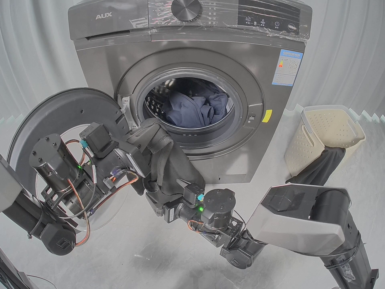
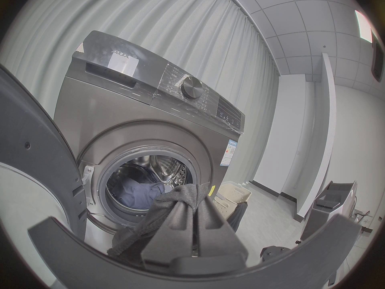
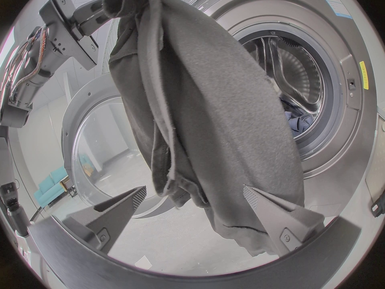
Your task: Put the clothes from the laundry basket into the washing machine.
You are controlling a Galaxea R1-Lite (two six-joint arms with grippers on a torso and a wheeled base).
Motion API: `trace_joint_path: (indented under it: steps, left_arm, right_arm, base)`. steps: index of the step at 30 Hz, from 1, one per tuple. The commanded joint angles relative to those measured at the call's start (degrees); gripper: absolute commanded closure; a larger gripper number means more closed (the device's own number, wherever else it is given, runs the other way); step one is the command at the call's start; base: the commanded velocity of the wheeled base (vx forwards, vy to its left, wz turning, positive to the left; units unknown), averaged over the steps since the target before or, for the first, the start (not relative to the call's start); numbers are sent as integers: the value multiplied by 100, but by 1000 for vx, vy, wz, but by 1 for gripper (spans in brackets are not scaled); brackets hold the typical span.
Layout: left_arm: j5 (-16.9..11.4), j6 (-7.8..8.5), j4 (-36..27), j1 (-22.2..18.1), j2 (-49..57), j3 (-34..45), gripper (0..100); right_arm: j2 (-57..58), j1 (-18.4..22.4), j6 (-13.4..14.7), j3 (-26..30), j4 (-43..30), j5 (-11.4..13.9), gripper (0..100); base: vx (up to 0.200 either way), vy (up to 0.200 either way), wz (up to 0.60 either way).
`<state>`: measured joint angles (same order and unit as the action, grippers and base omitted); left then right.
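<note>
The grey washing machine (image 1: 224, 57) stands with its round door (image 1: 60, 113) swung open to the left. Blue clothes (image 1: 192, 109) lie in the drum. My left gripper (image 1: 140, 135) is shut on a dark grey garment (image 1: 172, 161) and holds it up just outside the drum's lower left rim; the left wrist view shows the left gripper (image 2: 195, 199) pinching the garment (image 2: 176, 199). Below the hanging garment (image 3: 208, 113), my right gripper (image 3: 192, 192) is open, its fingers either side of the cloth's lower end. The cream laundry basket (image 1: 329, 129) stands to the machine's right.
A dark cloth (image 1: 321, 167) hangs over the basket's front rim down to the floor. The open door (image 3: 100, 149) stands close beside my left arm. Pale bare floor lies in front of the machine; a grey curtain hangs behind it.
</note>
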<state>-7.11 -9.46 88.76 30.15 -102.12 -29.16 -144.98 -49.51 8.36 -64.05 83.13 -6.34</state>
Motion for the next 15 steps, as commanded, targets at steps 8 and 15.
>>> trace_joint_path:
  steps: [8, 15]
  left_arm:
    - [-1, -3, 1, 0, -10, -2, 100]
    - [-1, -12, 1, 0, 26, -11, 100]
  right_arm:
    - [-56, -191, -1, -117, 10, 1, 0]
    - [-294, -42, -1, -512, -7, -87, 0]
  base:
    - [0, 0, 0]
    - [0, 0, 0]
